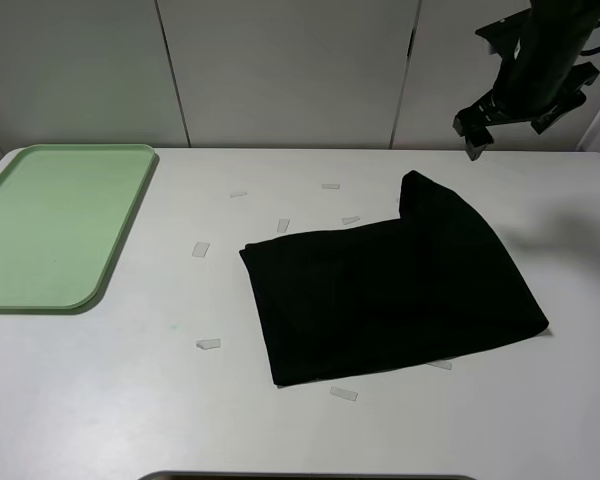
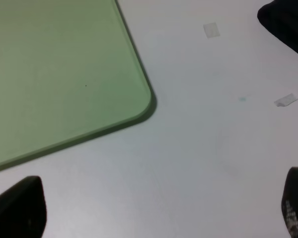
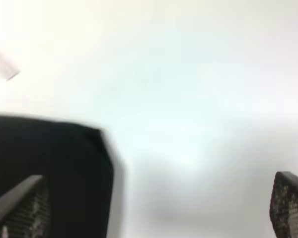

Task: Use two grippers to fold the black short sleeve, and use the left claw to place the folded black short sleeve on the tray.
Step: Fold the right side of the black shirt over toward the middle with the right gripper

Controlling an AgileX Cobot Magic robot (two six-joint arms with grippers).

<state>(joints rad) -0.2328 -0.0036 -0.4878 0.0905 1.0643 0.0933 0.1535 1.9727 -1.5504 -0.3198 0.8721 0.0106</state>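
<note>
The black short sleeve (image 1: 390, 295) lies folded into a rough rectangle on the white table, right of centre, with one corner raised at its back edge. The mint-green tray (image 1: 60, 225) sits empty at the far left. My right gripper (image 1: 525, 112) hangs open and empty high above the table's back right, behind the shirt. In the right wrist view its fingers (image 3: 20, 208) stand wide apart, with an edge of the shirt (image 3: 54, 163) below. My left gripper (image 2: 159, 213) is out of the exterior view. It is open and empty over bare table near the tray's corner (image 2: 134, 94).
Several small clear tape pieces (image 1: 201, 249) lie scattered on the table around the shirt, two of them also in the left wrist view (image 2: 285, 100). A white panelled wall stands behind. A dark edge (image 1: 310, 476) shows at the table's front.
</note>
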